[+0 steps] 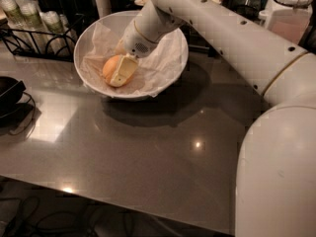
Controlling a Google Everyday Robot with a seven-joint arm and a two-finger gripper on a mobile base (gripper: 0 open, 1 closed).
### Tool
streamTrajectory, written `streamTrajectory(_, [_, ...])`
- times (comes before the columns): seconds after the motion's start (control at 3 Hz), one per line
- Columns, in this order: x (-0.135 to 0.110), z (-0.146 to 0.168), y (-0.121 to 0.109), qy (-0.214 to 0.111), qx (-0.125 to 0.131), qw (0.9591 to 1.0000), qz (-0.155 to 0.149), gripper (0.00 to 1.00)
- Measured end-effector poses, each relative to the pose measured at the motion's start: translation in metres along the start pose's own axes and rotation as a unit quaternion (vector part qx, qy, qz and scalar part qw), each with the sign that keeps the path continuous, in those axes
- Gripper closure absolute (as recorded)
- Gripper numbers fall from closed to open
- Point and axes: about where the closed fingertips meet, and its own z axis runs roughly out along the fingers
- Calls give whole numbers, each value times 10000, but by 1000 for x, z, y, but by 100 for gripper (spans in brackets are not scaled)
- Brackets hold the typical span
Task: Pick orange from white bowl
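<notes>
The orange [109, 67] lies in the white bowl [170, 73] on crinkled white paper, at the back left of the grey table. My gripper [116, 76] reaches down into the bowl from the right and is part open at the orange. One pale finger [124, 70] lies flat against the orange's near right side; the other finger is hidden behind the fruit. The orange rests low in the bowl on the paper.
A black wire rack with bottles [29, 28] stands behind the bowl at the left. A small black dish [7, 96] sits at the table's left edge. A white jar [295, 10] stands at the back right. My white arm [237, 43] crosses the right side.
</notes>
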Motion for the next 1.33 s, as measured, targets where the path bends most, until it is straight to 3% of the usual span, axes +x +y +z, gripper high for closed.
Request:
streamTrajectory(0.67, [8,14,10,44,-150,9998,111,26])
streamTrajectory(1.33, [11,13,11,-73,-69,9997,235,68])
